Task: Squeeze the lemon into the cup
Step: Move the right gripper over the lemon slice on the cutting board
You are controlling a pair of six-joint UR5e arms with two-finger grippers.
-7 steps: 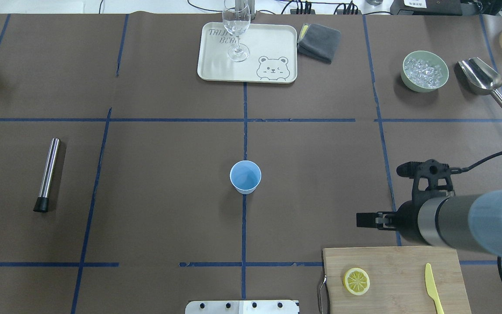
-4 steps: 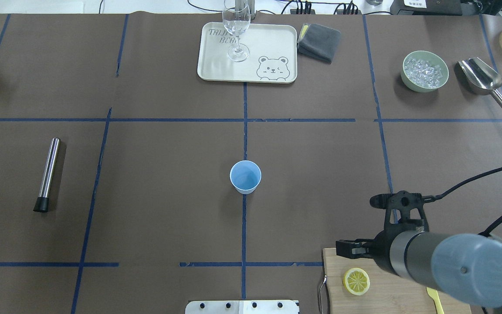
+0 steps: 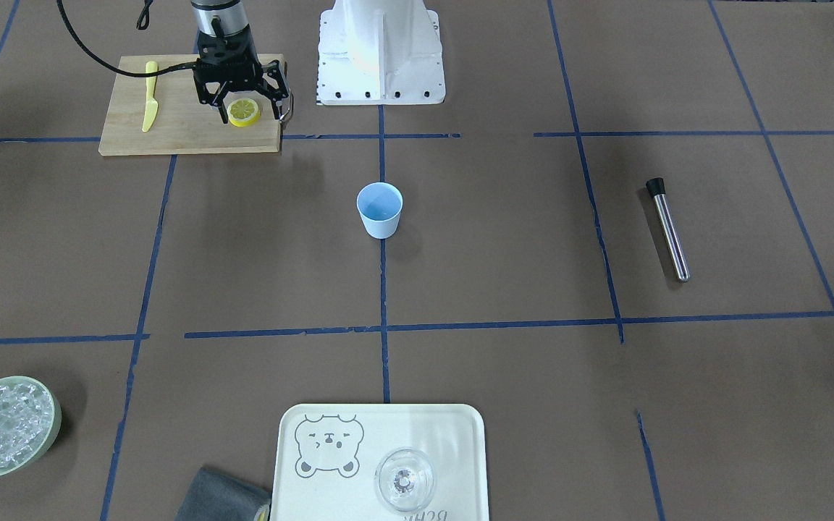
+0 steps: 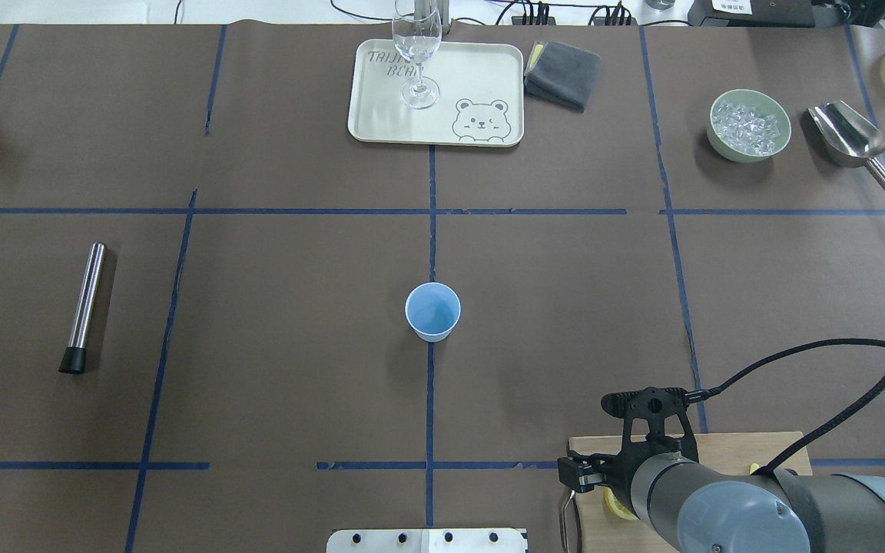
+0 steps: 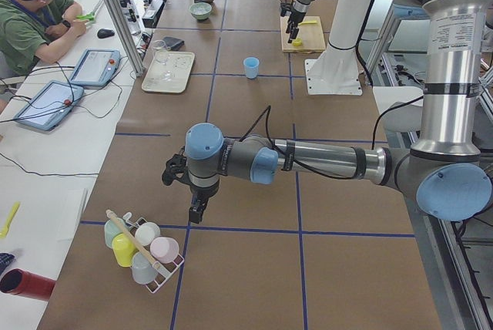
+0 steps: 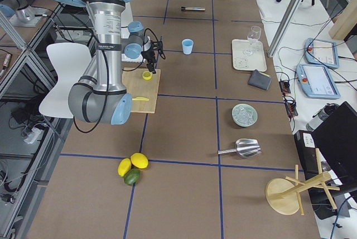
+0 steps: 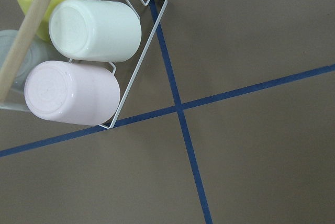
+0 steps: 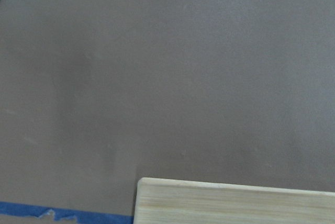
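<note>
The lemon slice (image 3: 244, 111) lies flat on the wooden cutting board (image 3: 171, 134), near its edge facing the middle of the table. My right gripper (image 3: 243, 98) hovers just over the slice, jaws spread wide and empty. In the overhead view my right arm hides most of the slice (image 4: 611, 507). The light-blue cup (image 3: 379, 210) stands upright and empty at the table's middle, also seen from overhead (image 4: 432, 311). My left gripper (image 5: 196, 213) points down beside a wire mug rack (image 5: 142, 253); I cannot tell whether it is open or shut.
A yellow plastic knife (image 3: 150, 105) lies on the board. A tray (image 4: 481, 77) holds a wine glass (image 4: 416, 54). A grey cloth (image 4: 563, 73), an ice bowl (image 4: 748, 125), a metal scoop (image 4: 850, 138) and a steel muddler (image 4: 85, 307) lie around.
My right arm has swung back toward the robot and to the left, over the cutting board, so it now covers the lemon slice from overhead. The cup has not moved.
</note>
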